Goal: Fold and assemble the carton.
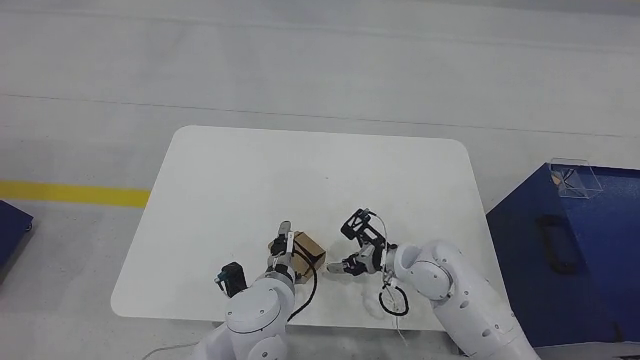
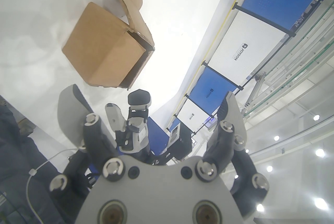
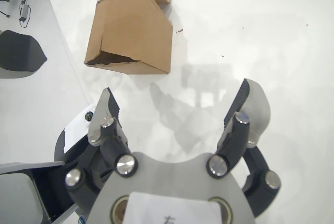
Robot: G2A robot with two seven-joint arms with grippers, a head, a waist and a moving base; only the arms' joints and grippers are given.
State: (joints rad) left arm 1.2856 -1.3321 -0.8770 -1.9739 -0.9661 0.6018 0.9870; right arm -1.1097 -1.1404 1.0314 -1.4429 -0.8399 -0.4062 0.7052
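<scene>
A small brown carton (image 1: 309, 250) lies on the white table (image 1: 300, 170) near its front edge, between my two grippers. It is formed into a box. In the left wrist view the carton (image 2: 104, 47) has a rounded flap sticking out and a dark gap along one end. In the right wrist view the carton (image 3: 130, 32) shows a torn, partly open end. My left gripper (image 2: 151, 107) is open and empty, a short way from the carton. My right gripper (image 3: 177, 100) is also open and empty, just short of the box. Neither touches it.
A blue cabinet (image 1: 570, 250) stands off the table's right side with a clear plastic box (image 1: 575, 175) on top. The table's front edge (image 3: 70, 53) runs close beside the carton. The far half of the table is bare white surface.
</scene>
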